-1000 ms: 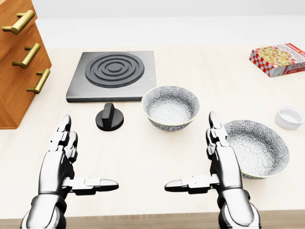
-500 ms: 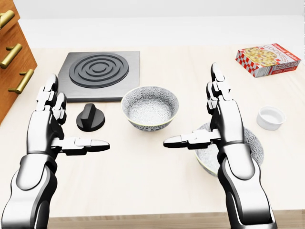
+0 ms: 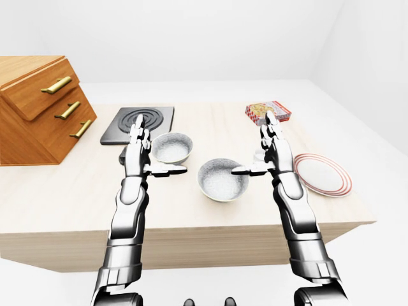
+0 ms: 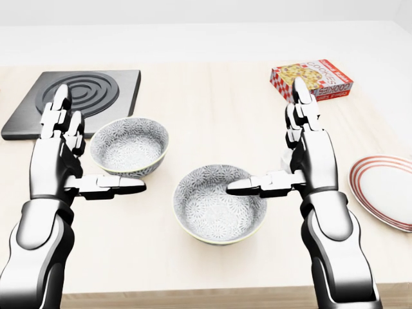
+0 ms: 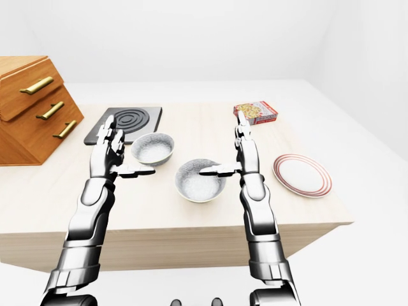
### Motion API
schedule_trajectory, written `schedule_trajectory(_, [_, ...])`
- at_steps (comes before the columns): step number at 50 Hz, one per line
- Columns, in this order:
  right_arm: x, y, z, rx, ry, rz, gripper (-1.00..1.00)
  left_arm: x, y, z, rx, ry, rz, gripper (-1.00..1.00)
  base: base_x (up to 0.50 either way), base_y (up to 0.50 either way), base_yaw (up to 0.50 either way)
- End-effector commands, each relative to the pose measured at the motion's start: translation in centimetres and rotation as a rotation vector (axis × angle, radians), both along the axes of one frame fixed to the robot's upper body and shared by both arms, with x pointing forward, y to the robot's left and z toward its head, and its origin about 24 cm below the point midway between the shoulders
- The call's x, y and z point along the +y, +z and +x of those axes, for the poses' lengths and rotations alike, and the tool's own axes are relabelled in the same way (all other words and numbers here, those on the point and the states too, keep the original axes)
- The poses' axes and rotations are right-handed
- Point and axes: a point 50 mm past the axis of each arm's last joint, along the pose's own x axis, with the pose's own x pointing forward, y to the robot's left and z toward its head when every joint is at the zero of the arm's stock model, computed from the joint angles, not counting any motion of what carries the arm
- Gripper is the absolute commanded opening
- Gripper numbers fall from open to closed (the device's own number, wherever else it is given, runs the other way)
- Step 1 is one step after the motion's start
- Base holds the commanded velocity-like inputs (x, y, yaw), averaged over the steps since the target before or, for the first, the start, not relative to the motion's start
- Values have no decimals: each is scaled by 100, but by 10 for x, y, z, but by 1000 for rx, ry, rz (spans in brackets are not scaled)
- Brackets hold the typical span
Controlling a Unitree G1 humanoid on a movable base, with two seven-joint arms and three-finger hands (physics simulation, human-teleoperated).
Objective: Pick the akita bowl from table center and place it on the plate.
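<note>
Two grey-patterned bowls stand on the pale wooden table. One bowl (image 4: 220, 203) sits at the middle of the head view, the other bowl (image 4: 129, 147) up and left of it. A white plate with red rings (image 4: 386, 190) lies at the right edge. My left hand (image 4: 96, 151) is open, fingers up and thumb pointing right, just left of the upper-left bowl. My right hand (image 4: 267, 138) is open too, and its thumb reaches over the right rim of the middle bowl. Neither hand holds anything.
A black stove plate (image 4: 74, 96) lies at the upper left and a red-checked cookie box (image 4: 312, 78) at the upper right. A wooden drawer cabinet (image 3: 38, 108) stands at the table's left end. The table's near edge (image 4: 193, 293) runs along the bottom.
The camera has moved right, so everything has slid left in the view and the plate has come in. Both hands have risen. The second bowl now sits between them.
</note>
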Motion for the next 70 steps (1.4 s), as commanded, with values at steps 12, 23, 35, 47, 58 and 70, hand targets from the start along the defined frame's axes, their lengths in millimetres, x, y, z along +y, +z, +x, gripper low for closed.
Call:
schedule_trajectory(12, [3, 3, -1, -11, 43, 10, 100, 1, -1, -1, 1, 3, -5, 100, 39, -34, 0])
schedule_trajectory(23, [1, -3, -1, 10, 23, -8, 100, 2, -3, -1, 10, 7, -7, 100, 19, -5, 0])
schedule_trajectory(35, [1, -4, -1, 15, 25, -23, 100, 24, -21, 11, 99, 139, 258, 100, 0, 0, 0])
schedule_trajectory(47, [1, -6, 0, 24, 24, -27, 100, 52, -27, 12, 60, 322, 814, 100, 0, 0, 0])
schedule_trajectory(58, [1, -9, 0, 35, 24, -30, 100, 61, -64, 15, 185, 336, 1079, 100, 0, 0, 0])
schedule_trajectory(70, [0, -13, -2, 50, 26, -35, 100, 57, -89, 27, 271, 323, 1259, 100, 0, 0, 0])
